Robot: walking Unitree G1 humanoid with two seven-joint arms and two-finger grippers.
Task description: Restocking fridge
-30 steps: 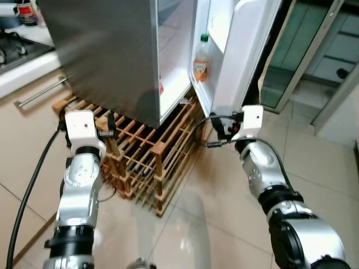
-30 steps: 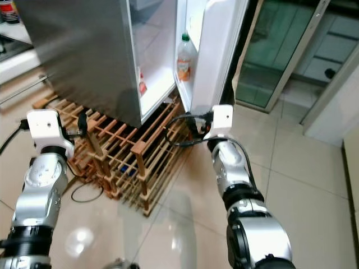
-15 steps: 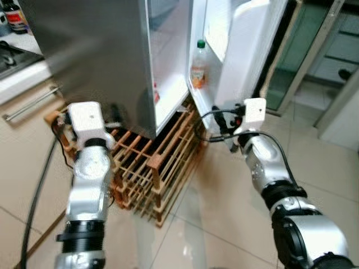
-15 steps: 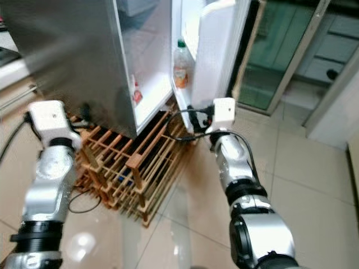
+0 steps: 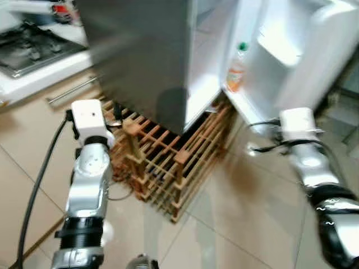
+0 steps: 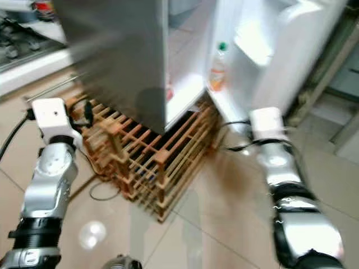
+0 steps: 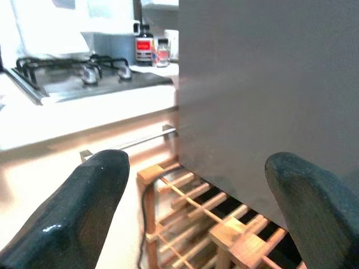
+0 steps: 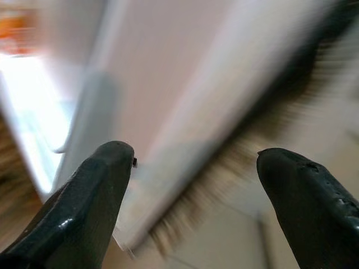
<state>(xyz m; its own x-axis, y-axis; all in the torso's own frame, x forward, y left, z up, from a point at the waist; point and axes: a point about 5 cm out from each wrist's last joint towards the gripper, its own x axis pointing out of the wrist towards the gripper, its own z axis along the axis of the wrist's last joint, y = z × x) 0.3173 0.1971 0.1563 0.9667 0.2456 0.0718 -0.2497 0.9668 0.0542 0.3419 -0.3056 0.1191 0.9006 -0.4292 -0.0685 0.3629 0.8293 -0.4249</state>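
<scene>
Mostly blur: fridge door [image 5: 314,50], bottle [image 5: 236,68] label unreadable.

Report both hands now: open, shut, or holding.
Left hand: open, empty, facing the grey fridge side.
Right hand: open, empty, near the white fridge door.

- The brushed-silver left arm [image 5: 87,188] is built of rounded metal segments, with a ribbed black collar near its lower end.
- A white boxy wrist-camera housing [image 5: 88,116] caps it, with a small dark dot on its face.
- A thick black cable [image 5: 37,188] runs down beside that arm.
- The silver right arm [image 5: 314,171] carries a matching white block [image 5: 297,121], thin black wires looping off it, and a glossy black joint below.
- Rounded matte-black fingers [image 7: 84,196] are faintly glossy.
</scene>
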